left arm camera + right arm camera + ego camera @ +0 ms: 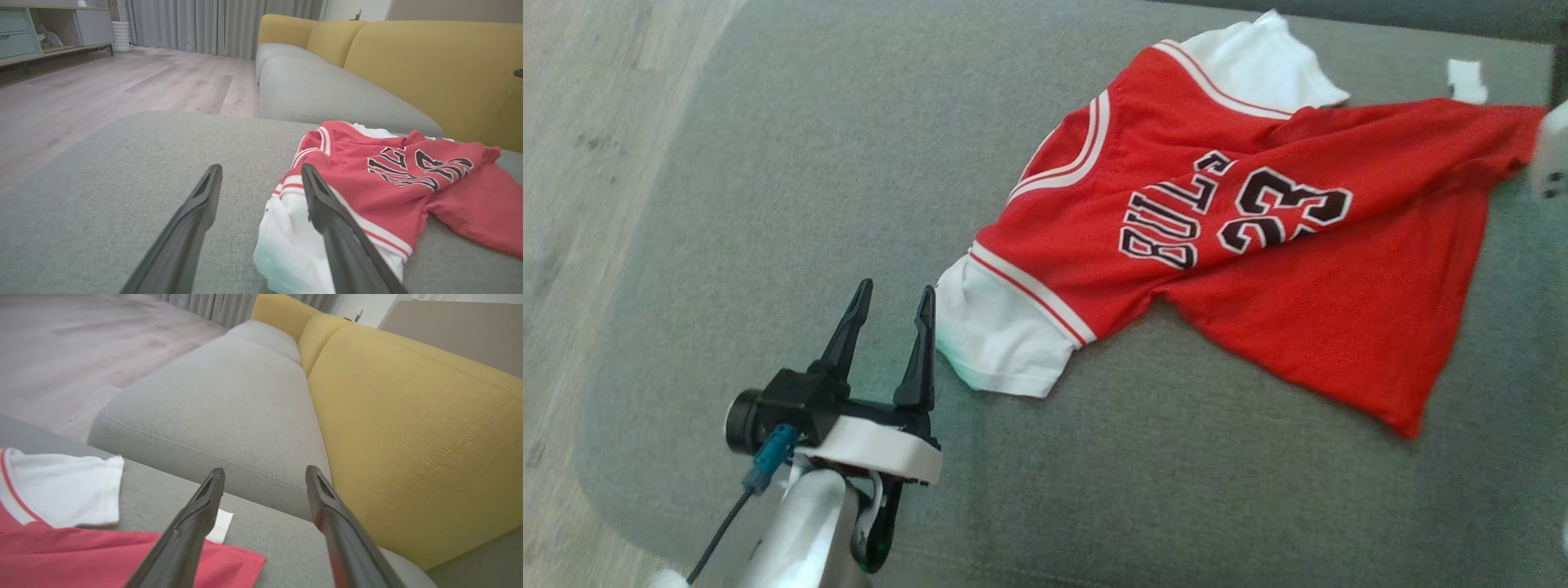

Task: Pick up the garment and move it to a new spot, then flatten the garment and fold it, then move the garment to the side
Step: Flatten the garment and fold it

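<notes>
At the lower left, the left gripper (895, 287) hovers with its two dark fingers spread, just beside the white near sleeve (996, 343) of the red mesh basketball jersey (1258, 245). The jersey lies rumpled and creased across the grey upholstered cushion (809, 163). At the far right, the right gripper (264, 468) is likewise spread, near the jersey's hem corner. A pinch catching only the sleeve's edge would probably slip, or drag the jersey into a worse bunch.

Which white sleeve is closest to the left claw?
The sleeve at the near end of the jersey, right beside the open left claw; the other sleeve lies at the far side.
</notes>
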